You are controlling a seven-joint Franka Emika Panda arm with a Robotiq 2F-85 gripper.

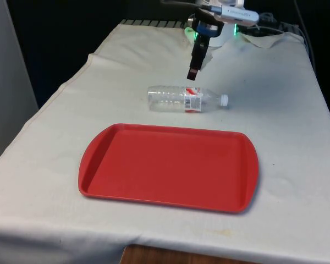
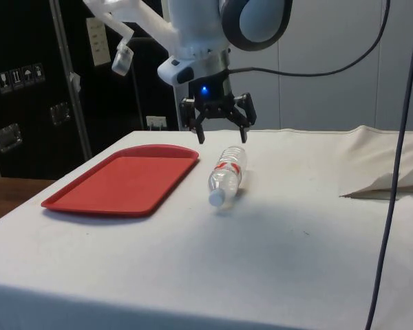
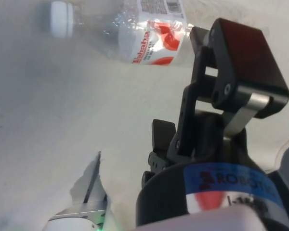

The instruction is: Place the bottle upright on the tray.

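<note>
One clear, ribbed plastic bottle (image 1: 184,99) with a white cap (image 1: 224,100) and a red-and-white label (image 3: 154,41) lies on its side on the cloth-covered table (image 1: 286,110), toward the far edge, just beyond one flat red rectangular tray (image 1: 168,166) with rounded corners and a raised rim. The black tool (image 2: 220,134) hangs just above the bottle, fingers spread and holding nothing.
</note>
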